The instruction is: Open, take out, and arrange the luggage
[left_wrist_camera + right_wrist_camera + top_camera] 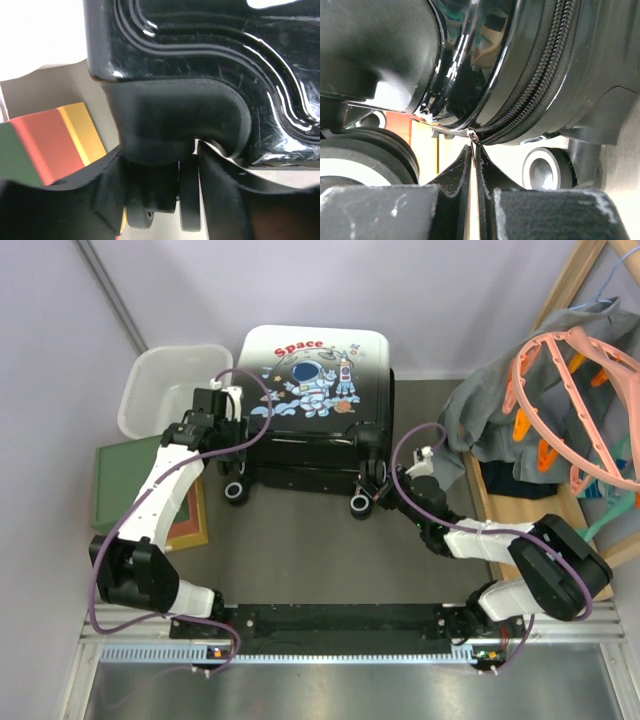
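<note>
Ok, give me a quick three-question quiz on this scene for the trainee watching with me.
1. True or false: the luggage lies flat with its astronaut print facing up.
2. Which one has its fingers pressed together at the zipper: the left hand or the right hand?
3. What stands by the luggage's far left corner in the top view? A) white bin B) kettle C) laptop

Key: 1 true; 2 right hand; 3 A.

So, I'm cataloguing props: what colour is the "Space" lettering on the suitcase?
Red lettering on the luggage, clearest in the top external view.
</note>
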Controlling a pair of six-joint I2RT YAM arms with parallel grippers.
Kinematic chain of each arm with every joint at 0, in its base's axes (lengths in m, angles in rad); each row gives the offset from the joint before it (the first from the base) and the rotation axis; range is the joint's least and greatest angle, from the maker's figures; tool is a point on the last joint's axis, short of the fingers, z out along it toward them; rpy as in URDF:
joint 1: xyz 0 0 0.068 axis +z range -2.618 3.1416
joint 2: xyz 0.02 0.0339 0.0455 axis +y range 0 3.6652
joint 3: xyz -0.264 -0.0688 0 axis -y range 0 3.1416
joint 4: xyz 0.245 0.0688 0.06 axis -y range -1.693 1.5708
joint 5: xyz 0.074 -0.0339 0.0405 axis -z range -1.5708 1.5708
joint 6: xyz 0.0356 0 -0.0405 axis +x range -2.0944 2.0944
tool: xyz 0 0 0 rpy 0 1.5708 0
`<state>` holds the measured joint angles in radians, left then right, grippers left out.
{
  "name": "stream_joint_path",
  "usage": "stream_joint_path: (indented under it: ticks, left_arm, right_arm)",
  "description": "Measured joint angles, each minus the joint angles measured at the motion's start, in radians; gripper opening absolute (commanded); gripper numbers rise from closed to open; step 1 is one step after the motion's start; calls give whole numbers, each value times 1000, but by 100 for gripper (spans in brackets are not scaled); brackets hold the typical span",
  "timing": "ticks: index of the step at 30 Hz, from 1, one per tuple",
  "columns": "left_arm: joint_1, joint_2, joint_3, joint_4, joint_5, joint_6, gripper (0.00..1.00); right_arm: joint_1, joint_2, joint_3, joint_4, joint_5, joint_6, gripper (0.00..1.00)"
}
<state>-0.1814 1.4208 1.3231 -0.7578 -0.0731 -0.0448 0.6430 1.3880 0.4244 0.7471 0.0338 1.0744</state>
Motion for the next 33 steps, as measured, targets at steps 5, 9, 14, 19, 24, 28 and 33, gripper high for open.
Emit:
stream_joint_path:
  ticks: [5,9,14,19,24,28,33]
  left_arm:
    - [18,0,-10,16,51,16,15]
    - [29,-1,-10,16,97,10,0]
    - [39,-23,-29,40,188,-40,0]
    - [18,-103,-125,132,315,-174,0]
    - [-18,-169,-215,212,377,-312,0]
    - [-21,-182,-255,266,384,-373,0]
    - [-39,-167,-249,278,382,-427,0]
  right_arm:
    - [-2,0,2,-7,0,0,0]
    - [-22,0,3,-12,-16,0,0]
    - [-92,0,39,-66,-68,-11,0]
    - [-191,0,120,-198,-111,-86,0]
    - [-242,5,190,-311,-112,-173,0]
    - [-246,14,188,-296,-114,-177,0]
    - [-227,26,146,-197,-63,-163,0]
